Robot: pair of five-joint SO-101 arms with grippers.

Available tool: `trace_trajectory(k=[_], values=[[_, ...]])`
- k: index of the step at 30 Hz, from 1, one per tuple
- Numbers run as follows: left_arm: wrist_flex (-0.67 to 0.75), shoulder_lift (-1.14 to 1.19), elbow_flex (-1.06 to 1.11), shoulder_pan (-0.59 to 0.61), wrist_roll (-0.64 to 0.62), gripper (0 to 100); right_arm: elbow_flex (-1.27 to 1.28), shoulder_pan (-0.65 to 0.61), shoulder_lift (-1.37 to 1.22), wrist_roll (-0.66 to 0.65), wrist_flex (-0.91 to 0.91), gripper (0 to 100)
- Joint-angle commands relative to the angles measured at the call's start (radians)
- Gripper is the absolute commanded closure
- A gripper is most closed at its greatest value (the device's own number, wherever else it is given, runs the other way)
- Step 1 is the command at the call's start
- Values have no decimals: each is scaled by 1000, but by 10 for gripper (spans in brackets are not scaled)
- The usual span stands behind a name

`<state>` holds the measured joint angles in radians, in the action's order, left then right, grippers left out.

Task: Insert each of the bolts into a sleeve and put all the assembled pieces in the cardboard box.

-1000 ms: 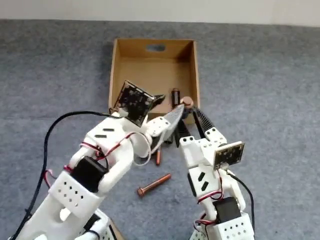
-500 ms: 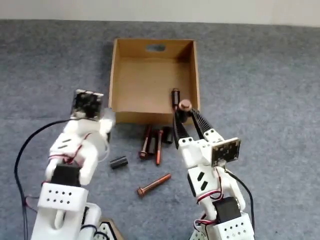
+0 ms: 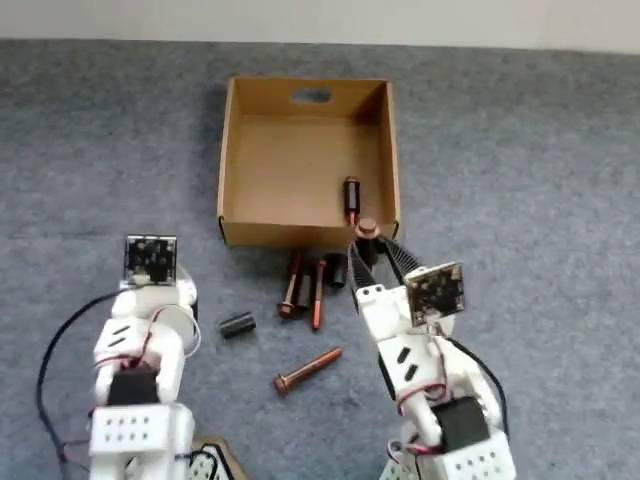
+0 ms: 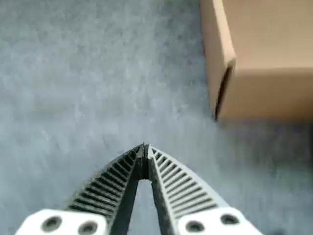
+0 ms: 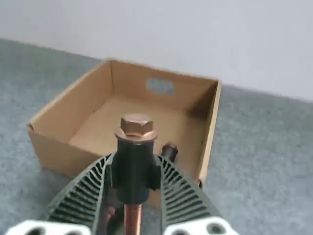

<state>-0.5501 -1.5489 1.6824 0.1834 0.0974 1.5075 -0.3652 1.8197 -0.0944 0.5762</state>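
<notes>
Gripping a black, perhaps plastic, sleeve [image 5: 133,172] on coppery hex bolt [image 5: 135,126]: ribbed right hand [image 5: 134,162]; left hand [image 4: 143,149] pinched closed.

One cardboard box [image 3: 226,150]; two assembled pieces [image 3: 351,200] [image 3: 368,232]; three loose bolts [image 3: 295,283] [image 3: 318,293] [image 3: 308,368]; three loose sleeves [image 3: 237,324] [image 3: 337,270]; two arms [image 3: 135,350] [image 3: 420,345].

Setting: robotics lab bench. Evidence: white printed left arm [image 3: 135,370] and right arm [image 3: 430,400], lower frame, each carrying a bare circuit board [image 3: 150,258]. Grey carpet-like mat [image 3: 520,150] as work surface. Plain pale wall [image 3: 320,18] along top edge.
</notes>
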Motion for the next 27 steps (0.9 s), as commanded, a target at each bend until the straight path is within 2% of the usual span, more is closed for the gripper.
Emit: trace_trajectory(k=[1, 6, 20, 27], values=[[-69, -101, 22, 8, 9, 990, -203, -2, 2, -15, 21, 991], [-166, -174, 21, 4, 9, 990, -397, -2, -205, -12, 16, 991], [-169, -185, 19, 5, 9, 989, -1072, -4, -1303, -12, 24, 991], [-169, -182, 19, 2, 9, 989, -1452, 1, -1759, -12, 188, 991]])
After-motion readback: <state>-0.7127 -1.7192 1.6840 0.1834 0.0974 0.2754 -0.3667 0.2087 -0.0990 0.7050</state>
